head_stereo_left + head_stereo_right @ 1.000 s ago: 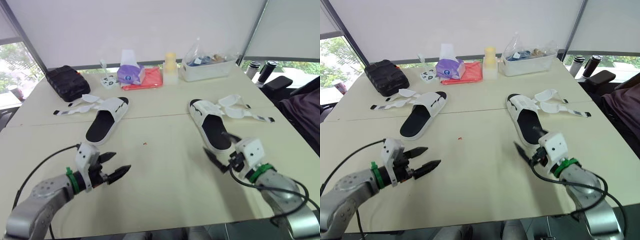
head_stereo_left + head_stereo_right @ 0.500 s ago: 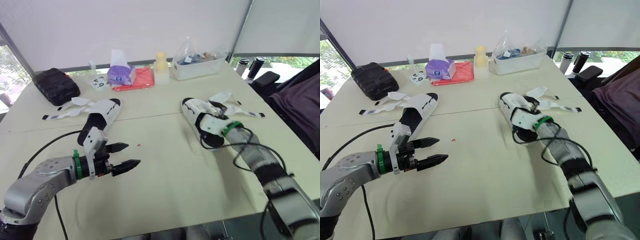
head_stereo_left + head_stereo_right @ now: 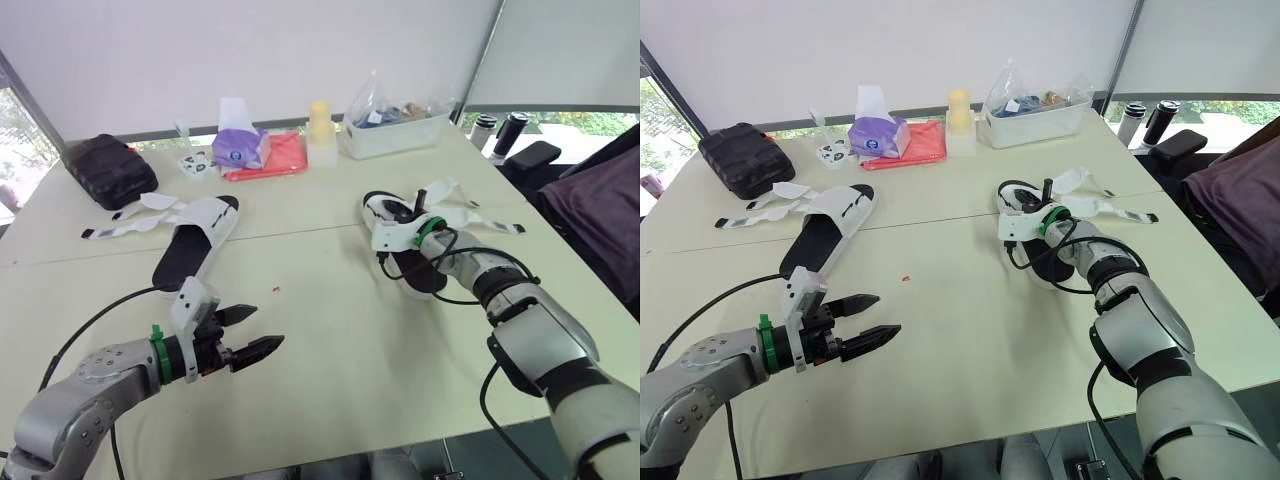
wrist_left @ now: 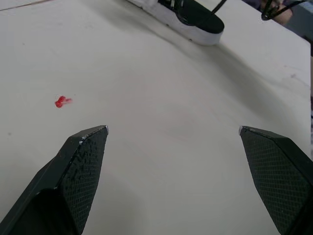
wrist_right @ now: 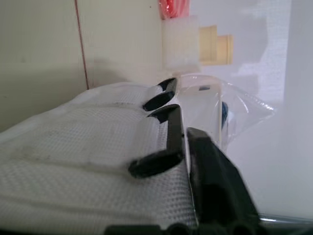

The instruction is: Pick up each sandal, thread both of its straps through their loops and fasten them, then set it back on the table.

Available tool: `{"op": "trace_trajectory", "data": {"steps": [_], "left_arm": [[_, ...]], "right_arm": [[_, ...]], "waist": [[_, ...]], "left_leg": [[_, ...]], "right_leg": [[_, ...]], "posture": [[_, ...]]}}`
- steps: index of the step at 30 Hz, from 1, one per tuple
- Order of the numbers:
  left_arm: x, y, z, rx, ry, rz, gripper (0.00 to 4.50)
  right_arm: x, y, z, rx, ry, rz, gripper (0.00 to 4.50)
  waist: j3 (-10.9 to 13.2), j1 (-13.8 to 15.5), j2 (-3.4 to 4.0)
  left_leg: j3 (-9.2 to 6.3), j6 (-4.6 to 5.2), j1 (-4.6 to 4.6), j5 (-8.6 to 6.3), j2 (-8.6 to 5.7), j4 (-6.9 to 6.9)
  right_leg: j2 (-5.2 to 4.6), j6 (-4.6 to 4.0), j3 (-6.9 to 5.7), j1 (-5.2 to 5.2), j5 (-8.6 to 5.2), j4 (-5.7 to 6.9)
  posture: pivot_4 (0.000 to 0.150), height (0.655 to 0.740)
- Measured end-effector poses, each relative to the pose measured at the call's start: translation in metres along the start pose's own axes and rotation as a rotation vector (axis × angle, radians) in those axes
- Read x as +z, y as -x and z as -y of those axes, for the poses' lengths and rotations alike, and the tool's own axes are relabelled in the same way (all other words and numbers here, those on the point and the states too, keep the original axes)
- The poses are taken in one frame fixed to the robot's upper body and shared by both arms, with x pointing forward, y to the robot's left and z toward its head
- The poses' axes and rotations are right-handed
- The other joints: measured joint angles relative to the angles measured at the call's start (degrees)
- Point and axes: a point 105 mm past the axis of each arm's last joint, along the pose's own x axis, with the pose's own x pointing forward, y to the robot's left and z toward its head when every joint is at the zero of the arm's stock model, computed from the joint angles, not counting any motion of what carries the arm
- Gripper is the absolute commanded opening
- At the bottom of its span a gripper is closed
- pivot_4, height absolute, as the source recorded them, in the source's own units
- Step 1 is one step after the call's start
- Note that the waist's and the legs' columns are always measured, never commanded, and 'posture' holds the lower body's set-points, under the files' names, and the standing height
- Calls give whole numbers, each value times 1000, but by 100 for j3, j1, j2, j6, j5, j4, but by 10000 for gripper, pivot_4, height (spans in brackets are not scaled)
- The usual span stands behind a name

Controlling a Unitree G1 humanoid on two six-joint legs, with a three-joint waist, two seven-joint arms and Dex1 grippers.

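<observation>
Two white sandals with black footbeds lie on the cream table (image 3: pixel 330 340). The left sandal (image 3: pixel 195 245) has its straps (image 3: pixel 140 212) spread open to its left. The right sandal (image 3: pixel 388 212) has its straps (image 3: pixel 455 195) lying loose to its right. My right gripper (image 3: pixel 405 222) is shut on the right sandal's white mesh upper (image 5: pixel 88 161). In the right wrist view one black finger (image 5: pixel 210 191) presses beside the black loops (image 5: pixel 164 95); the other finger is hidden. My left gripper (image 3: pixel 268 327) hangs open over bare table near the front, apart from both sandals.
Along the far edge stand a black case (image 3: pixel 108 170), a purple tissue box (image 3: pixel 240 148), a red pouch (image 3: pixel 275 155), a yellow-capped bottle (image 3: pixel 320 130) and a clear tub (image 3: pixel 395 125). Dark flasks (image 3: pixel 500 135) and a chair (image 3: pixel 590 200) stand at the right. A red speck (image 4: pixel 61 102) lies near my left gripper.
My right arm reached forward from the table's front to the right sandal and its gripper closed on the upper. The left gripper stayed open. The camera view shifted.
</observation>
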Motion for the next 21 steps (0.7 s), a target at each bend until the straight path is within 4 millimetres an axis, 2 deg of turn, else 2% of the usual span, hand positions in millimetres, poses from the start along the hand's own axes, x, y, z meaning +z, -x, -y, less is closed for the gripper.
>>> {"op": "trace_trajectory", "data": {"steps": [4,7,8,9,13,14,18,21], "left_arm": [[2,0,0,5,-12,12,45000],[4,0,-2,9,-21,15,45000],[3,0,-3,11,-20,14,45000],[3,1,-6,17,-18,10,45000],[2,4,-12,20,-15,1,45000],[3,5,-13,19,-18,-1,45000],[6,7,-20,24,-19,2,45000],[7,6,-21,14,-19,2,45000]], "right_arm": [[2,1,1,-8,27,31,501],[15,10,7,-27,120,185,501],[21,17,8,-26,163,267,501],[31,33,7,-9,217,415,501],[54,72,-10,68,269,704,501],[62,87,-13,92,281,800,501],[86,118,-21,128,268,1007,501],[114,137,-21,84,252,1166,501]], "waist": [[0,22,0],[0,42,0],[0,52,0],[0,62,0],[2,14,-4],[3,18,-5],[4,-17,-8],[4,-65,-8]], "left_leg": [[8,-6,2,4,3,2],[26,-5,-5,4,0,2],[37,-5,-8,4,-1,1],[40,-3,-10,2,-2,-1],[79,1,-5,-1,4,-9],[83,1,-5,-1,6,-9],[107,1,5,-1,26,-7],[120,0,15,0,37,-6]], "right_leg": [[6,0,15,-1,7,2],[6,1,24,-10,7,1],[7,1,24,-15,7,1],[7,2,24,-18,6,0],[13,8,54,-27,9,-2],[17,11,58,-31,11,-2],[43,22,88,-32,19,-2],[59,20,104,-32,22,2]], "posture": [[1500,7400],[1500,7400],[1500,7400],[1500,7400],[1500,7400],[1500,7400],[1500,7400],[1500,7400]]}}
